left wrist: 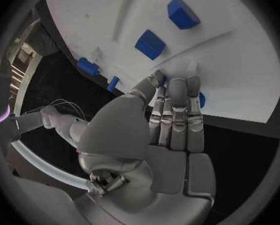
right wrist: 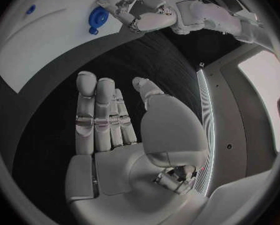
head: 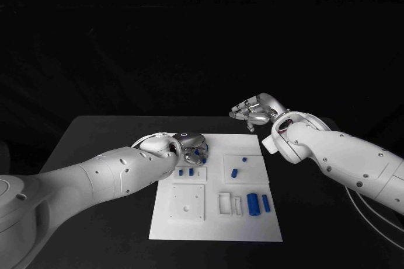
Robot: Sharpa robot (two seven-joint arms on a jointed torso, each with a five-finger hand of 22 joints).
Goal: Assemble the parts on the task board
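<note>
- Task board (head: 217,222): white plate lying flat in the middle of the black counter (head: 101,140), with small blue parts on it.
- Left hand (head: 187,146) over the board's far left corner, palm down; fingers (left wrist: 177,100) straight and side by side, tips touching a round blue part (head: 196,159) at that corner. Cannot tell whether the part is actually pinched.
- Two short blue pegs (head: 185,172) on the board just beside that hand, toward the robot.
- Two more blue pieces (head: 238,167) on the board's far right section, one small, one longer.
- Two blue cylinders (head: 258,204) lying flat near the board's right edge, beside a white rectangular frame (head: 225,202).
- White square block (head: 187,201) with small holes on the board's near left part.
- Right hand (head: 255,111) raised off the counter beyond the board's far right corner, well apart from it; fingers (right wrist: 101,116) straight and close together, holding nothing.
</note>
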